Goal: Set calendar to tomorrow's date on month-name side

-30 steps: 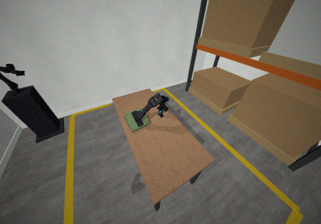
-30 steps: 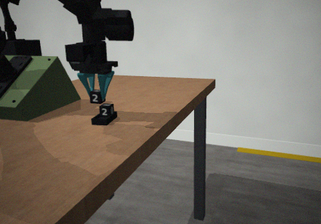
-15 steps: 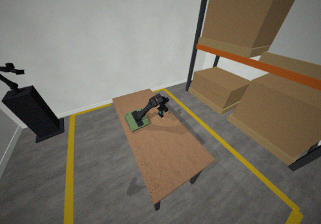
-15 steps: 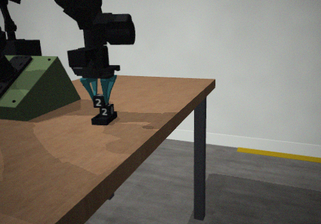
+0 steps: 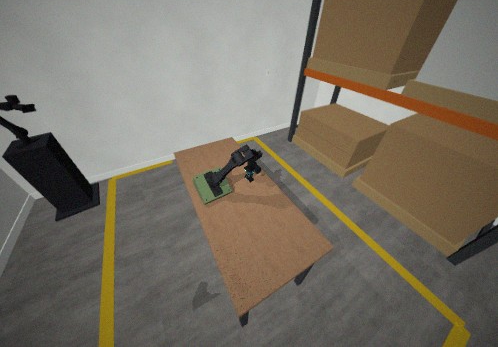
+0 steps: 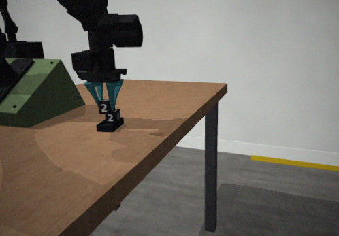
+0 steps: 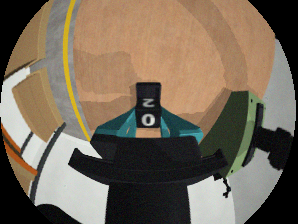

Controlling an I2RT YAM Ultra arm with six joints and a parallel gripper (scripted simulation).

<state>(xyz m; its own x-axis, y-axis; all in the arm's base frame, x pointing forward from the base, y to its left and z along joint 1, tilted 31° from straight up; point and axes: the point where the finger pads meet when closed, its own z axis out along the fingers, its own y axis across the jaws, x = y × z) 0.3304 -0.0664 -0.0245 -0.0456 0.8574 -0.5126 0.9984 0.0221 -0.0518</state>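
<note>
In the exterior view a small black tray (image 6: pixel 109 126) lies flat on the wooden table. One black cube (image 6: pixel 112 116) stands in it and shows a white 2. My gripper (image 6: pixel 105 105), with teal fingers, is shut on a second black cube (image 6: pixel 103 107) that also shows a 2. It holds this cube just behind and slightly above the first one, over the tray. In the wrist view the held cube (image 7: pixel 148 119) shows a 0 on top, with the tray and other cube (image 7: pixel 148 99) beyond it. In the top view the gripper (image 5: pixel 249 174) is small.
The arm's green base (image 6: pixel 30 90) stands at the left, close behind the tray. The table's right edge (image 6: pixel 190 118) is a short way to the right. Shelving with cardboard boxes (image 5: pixel 400 108) stands beyond the table.
</note>
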